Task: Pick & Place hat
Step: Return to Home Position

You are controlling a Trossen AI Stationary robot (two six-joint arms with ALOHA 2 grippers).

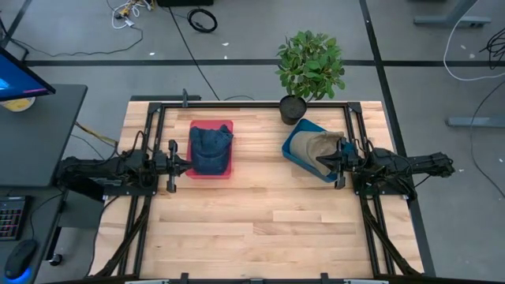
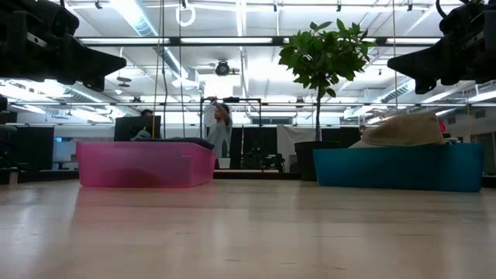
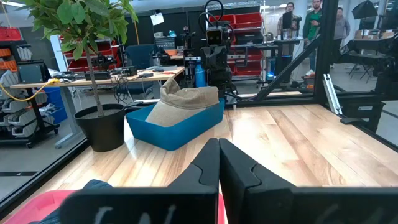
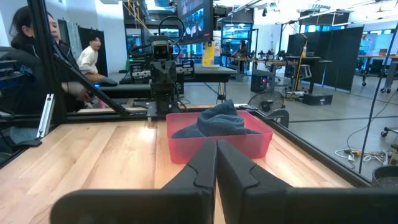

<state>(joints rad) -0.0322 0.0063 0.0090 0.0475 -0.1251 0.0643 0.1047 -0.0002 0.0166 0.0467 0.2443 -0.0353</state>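
A dark blue hat (image 1: 210,147) lies in a pink bin (image 1: 225,169) left of the table's middle; the right wrist view shows that hat (image 4: 214,121) heaped in the bin (image 4: 217,142). A tan hat (image 1: 320,144) lies in a blue bin (image 1: 293,151) at the right; the left wrist view shows it (image 3: 183,102) too. My left gripper (image 1: 186,163) hovers shut at the pink bin's left edge, above the table. My right gripper (image 1: 320,161) hovers shut over the blue bin's right part, above the tan hat.
A potted plant (image 1: 309,69) stands at the table's far edge, just behind the blue bin. Bare wood (image 1: 260,221) spreads across the near half of the table and between the two bins. A black frame (image 1: 252,104) runs along the far edge and sides. People show in the room beyond.
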